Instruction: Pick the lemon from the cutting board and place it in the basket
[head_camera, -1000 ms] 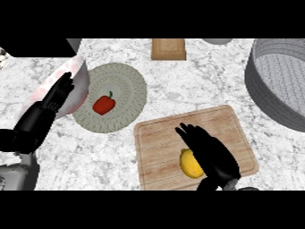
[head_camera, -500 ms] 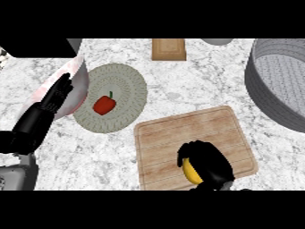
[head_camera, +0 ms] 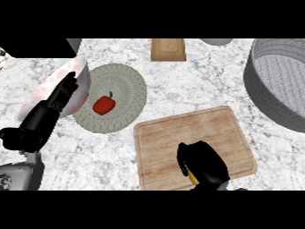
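Observation:
On the wooden cutting board (head_camera: pixel 194 132), near its front edge, my right hand (head_camera: pixel 204 163) is curled over the yellow lemon (head_camera: pixel 191 177). Only a thin yellow sliver of the fruit shows at the hand's lower left. The grey basket (head_camera: pixel 283 80) stands at the right edge of the counter, apart from the board. My left hand (head_camera: pixel 49 112) rests open at the left, fingers pointing up over a pink-rimmed bowl.
A woven round plate (head_camera: pixel 125 91) holds a red pepper (head_camera: pixel 103 104) left of the board. A pink-rimmed white bowl (head_camera: pixel 75 74) lies beside it under my left hand. A small wooden block (head_camera: pixel 167 49) and a grey dish (head_camera: pixel 215 41) sit at the back.
My right hand's fingers have curled down over the lemon, hiding most of it. The left hand has shifted slightly to the right.

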Controlling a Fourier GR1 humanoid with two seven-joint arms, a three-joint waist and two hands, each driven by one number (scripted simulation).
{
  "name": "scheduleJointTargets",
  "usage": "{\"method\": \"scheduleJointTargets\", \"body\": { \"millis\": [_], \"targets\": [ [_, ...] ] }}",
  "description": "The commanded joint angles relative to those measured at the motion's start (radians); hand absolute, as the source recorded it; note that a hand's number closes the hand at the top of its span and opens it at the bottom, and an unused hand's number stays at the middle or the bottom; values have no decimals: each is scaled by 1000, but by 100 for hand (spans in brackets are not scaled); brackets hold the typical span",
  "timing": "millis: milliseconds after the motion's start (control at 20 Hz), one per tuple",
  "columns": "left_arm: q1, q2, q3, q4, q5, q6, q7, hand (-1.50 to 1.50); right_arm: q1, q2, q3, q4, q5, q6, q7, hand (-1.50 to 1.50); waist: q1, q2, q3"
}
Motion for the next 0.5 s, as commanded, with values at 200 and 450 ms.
{"method": "scheduleJointTargets", "body": {
  "millis": [200, 450],
  "targets": [
    [-12, 13, 23, 0, 3, 3, -1, 0, -92, 125, -291, 101, 40, -89, 364, 150, -7, 12, 5],
    [-57, 15, 20, 14, 10, -7, 26, 0, -266, 133, -350, 147, -107, -186, 575, 150, 13, 12, 5]
  ]
}}
